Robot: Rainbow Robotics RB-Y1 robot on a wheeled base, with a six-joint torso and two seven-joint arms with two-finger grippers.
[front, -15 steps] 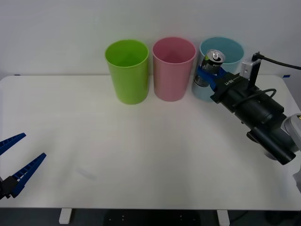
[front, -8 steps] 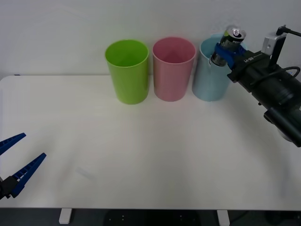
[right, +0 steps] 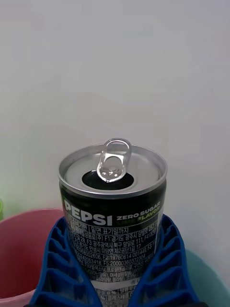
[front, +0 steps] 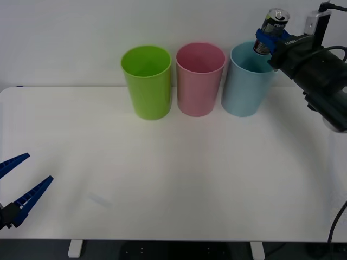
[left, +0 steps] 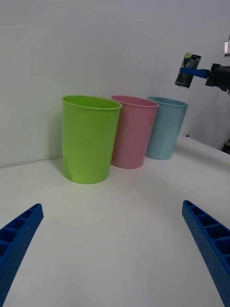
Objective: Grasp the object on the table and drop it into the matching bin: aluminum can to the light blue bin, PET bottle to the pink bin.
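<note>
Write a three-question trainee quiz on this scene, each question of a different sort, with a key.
1. True or false: the right claw grips the aluminum can above the table.
2. Which bin stands in the middle: A lime green, B pink, C light blue?
3. Fill in: the left claw is ____.

Key:
1. True.
2. B, the pink bin, between the lime green bin and the light blue bin.
3. Open.

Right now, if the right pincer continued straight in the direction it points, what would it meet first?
Probably the white wall behind the bins. The right pincer, gripping the can, is above the light blue bin; depth is unclear.
</note>
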